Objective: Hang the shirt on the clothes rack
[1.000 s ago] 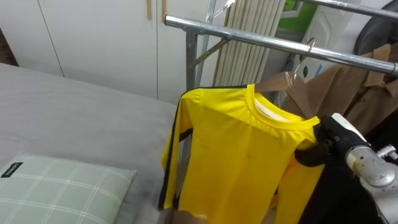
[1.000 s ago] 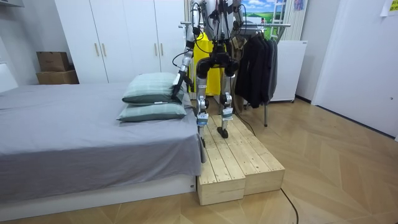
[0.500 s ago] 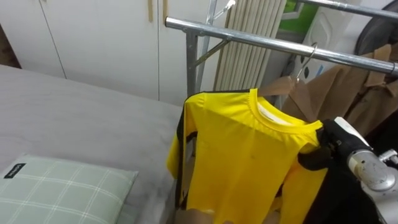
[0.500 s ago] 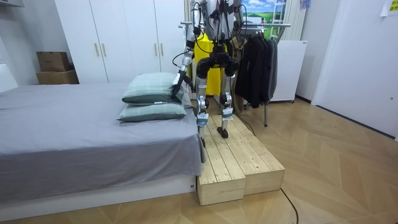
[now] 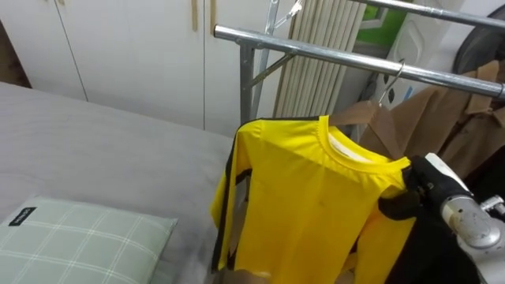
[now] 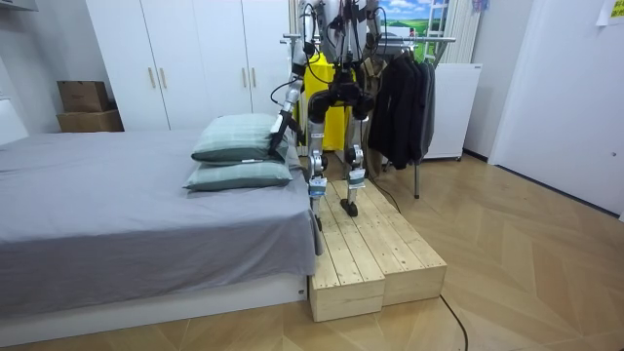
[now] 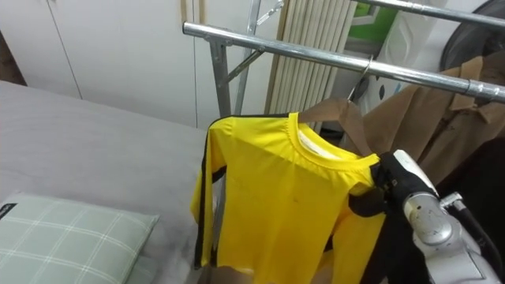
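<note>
A yellow long-sleeved shirt [image 5: 308, 197] with dark side stripes hangs spread out below the metal rail [image 5: 316, 51] of a clothes rack, on a wooden hanger whose hook is over the rail. My right hand [image 5: 401, 199] comes in from the right, its dark fingers curled round the shirt's right shoulder. In the room view I stand on a wooden platform [image 6: 370, 253] facing the rack, and my left hand [image 6: 278, 135] hangs low beside the pillows.
A brown coat [image 5: 430, 118] hangs right behind the shirt. A grey bed [image 5: 95, 150] with a checked pillow [image 5: 71, 241] lies at the left. White wardrobe doors [image 5: 134, 47] stand behind. Dark clothes [image 6: 405, 102] hang further along the rack.
The whole picture has shifted a little, so the camera moved. The shirt and my right hand keep about the same place under the rail.
</note>
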Tool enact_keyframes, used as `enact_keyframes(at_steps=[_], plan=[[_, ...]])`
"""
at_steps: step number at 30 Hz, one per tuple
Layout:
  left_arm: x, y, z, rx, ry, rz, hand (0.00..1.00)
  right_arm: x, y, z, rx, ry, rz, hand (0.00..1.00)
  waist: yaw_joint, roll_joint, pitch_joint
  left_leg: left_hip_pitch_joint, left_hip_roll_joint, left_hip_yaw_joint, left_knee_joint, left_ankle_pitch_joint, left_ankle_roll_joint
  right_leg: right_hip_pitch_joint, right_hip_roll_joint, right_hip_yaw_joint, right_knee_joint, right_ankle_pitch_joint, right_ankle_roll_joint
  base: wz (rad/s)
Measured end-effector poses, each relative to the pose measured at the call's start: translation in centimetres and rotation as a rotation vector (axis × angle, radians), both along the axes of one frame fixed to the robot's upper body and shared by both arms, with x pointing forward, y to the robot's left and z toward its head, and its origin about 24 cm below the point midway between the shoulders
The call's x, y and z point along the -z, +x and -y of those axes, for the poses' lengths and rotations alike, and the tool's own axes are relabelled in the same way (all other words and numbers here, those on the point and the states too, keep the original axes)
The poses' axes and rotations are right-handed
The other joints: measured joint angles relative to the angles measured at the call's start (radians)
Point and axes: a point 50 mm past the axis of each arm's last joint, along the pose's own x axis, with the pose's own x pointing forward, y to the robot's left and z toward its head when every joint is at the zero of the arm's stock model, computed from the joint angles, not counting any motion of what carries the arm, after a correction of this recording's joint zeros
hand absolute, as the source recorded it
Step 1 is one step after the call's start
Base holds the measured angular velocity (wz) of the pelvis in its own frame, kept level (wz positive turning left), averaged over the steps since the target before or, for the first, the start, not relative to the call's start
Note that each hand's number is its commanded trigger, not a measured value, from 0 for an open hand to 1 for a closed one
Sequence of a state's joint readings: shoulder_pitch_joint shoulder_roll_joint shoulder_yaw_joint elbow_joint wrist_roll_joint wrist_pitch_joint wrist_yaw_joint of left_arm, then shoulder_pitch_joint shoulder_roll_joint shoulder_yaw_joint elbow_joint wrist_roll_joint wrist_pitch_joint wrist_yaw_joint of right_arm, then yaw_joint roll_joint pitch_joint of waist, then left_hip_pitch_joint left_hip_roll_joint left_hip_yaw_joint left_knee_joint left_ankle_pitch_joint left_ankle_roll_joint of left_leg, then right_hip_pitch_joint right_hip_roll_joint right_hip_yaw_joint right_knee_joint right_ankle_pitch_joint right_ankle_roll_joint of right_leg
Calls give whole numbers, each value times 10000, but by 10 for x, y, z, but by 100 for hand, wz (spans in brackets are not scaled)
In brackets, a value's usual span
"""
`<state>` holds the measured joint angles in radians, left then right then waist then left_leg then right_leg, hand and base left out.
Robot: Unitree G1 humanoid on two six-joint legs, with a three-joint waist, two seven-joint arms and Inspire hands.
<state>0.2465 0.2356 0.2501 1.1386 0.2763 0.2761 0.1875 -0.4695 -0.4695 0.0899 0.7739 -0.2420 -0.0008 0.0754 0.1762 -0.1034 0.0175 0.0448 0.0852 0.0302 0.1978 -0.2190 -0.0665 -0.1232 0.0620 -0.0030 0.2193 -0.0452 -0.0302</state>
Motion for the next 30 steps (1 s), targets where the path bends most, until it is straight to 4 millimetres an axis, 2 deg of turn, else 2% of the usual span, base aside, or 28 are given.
enact_keyframes(at_steps=[12,17,18,19,20,21,30], plan=[[0,0,-1,17,150,6,0,2,-1,-1,11,-39,-50,100,0,-83,-8,2,0,-36,14,0,-1,26,0,-3,1,0,0,0],[-1,0,-1,13,193,9,0,9,-6,1,118,56,-123,100,5,-101,-2,62,0,-89,9,0,0,114,-3,-29,-10,-1,1,3],[-1,0,-1,13,194,9,0,10,-6,1,140,92,-136,97,12,-102,-2,81,0,-90,9,0,-1,127,-3,-40,-13,-1,1,0],[-1,0,-1,13,194,9,0,11,-7,0,160,144,-146,52,18,-99,0,112,1,-93,2,0,-1,155,-3,-56,-15,-1,1,0],[-1,0,-1,12,196,9,0,12,-7,0,168,175,-155,40,19,-96,1,137,2,-98,-1,-1,-1,174,-4,-65,-23,-1,0,0],[-1,0,-1,9,203,10,0,14,-7,0,217,199,-148,0,30,-96,1,156,2,-100,-2,-2,-1,182,-4,-68,-30,-2,2,0],[-1,1,-1,35,207,51,0,20,-9,-3,367,325,-225,0,33,-36,15,143,11,-155,-1,-1,-2,203,-45,-271,-142,20,-23,1]])
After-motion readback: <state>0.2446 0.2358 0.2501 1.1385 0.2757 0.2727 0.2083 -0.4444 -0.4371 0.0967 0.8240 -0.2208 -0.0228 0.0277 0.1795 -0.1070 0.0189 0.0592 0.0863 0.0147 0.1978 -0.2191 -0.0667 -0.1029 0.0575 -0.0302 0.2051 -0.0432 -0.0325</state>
